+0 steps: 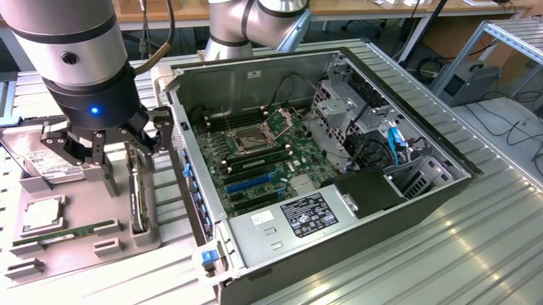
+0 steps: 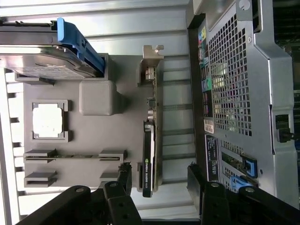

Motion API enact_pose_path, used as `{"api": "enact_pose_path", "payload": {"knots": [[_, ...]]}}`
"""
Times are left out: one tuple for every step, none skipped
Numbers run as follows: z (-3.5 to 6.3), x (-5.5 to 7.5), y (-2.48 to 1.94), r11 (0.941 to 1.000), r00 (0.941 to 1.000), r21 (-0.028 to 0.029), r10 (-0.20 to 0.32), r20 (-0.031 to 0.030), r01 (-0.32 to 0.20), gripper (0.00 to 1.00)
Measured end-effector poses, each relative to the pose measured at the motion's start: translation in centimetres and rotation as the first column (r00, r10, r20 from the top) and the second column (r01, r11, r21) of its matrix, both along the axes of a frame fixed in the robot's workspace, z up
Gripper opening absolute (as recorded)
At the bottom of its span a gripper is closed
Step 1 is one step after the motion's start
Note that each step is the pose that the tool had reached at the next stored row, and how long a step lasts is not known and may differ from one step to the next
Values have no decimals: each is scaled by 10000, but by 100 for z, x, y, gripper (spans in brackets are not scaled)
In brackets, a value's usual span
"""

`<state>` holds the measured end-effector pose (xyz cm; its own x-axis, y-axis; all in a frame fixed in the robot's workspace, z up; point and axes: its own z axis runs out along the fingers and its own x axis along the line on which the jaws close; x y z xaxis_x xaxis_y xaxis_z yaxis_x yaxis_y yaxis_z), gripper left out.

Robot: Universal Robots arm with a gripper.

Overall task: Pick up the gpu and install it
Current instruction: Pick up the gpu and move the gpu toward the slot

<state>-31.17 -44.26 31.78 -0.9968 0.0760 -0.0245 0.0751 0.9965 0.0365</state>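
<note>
The grey tray (image 1: 72, 257) sits on the metal table (image 1: 475, 254), by the exterior view's left edge, which cuts part of the tray off. Near the tray's front edge a thin green memory stick (image 1: 63, 234) lies in a slot. Just behind it is a square silver chip (image 1: 41, 215).

The gpu (image 1: 134, 203) stands up on its long edge along the side of the tray nearest the computer case (image 1: 339, 254). It shows edge-on, so its flat sides are hard to see. In the wrist view its silver bracket (image 2: 152, 58) is at the far end of the card.

The gripper (image 2: 159, 168) hangs over the tray, above the gpu. It is wide open and holds nothing. In the wrist view its black fingers (image 2: 124, 176) sit one on each side of the card, with a gap on both sides. How high they are above the card is hard to tell.

At the tray's back corner lies a hard drive (image 1: 38, 162). The arm (image 1: 76, 57) hides part of it.

Past the tray the computer case lies open. The green board (image 1: 254, 149) inside shows, but wires and metal cages cover some of it.
</note>
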Motion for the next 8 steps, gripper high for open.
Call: {"api": "enact_pose_path", "payload": {"knots": [[-4,3,1,10000,10000,-3,-1,0,1,60],[-7,10,2,10000,10000,-8,0,-1,0,60],[-12,14,3,10000,10000,-14,0,-2,0,60],[-19,16,4,10000,10000,-18,-1,-1,1,60],[-23,17,5,10000,10000,-22,-1,-1,1,60],[-27,18,5,10000,10000,-24,0,-1,0,60],[-30,18,5,10000,10000,-26,0,-2,0,60],[-32,18,5,10000,10000,-26,1,-3,-1,60]]}}
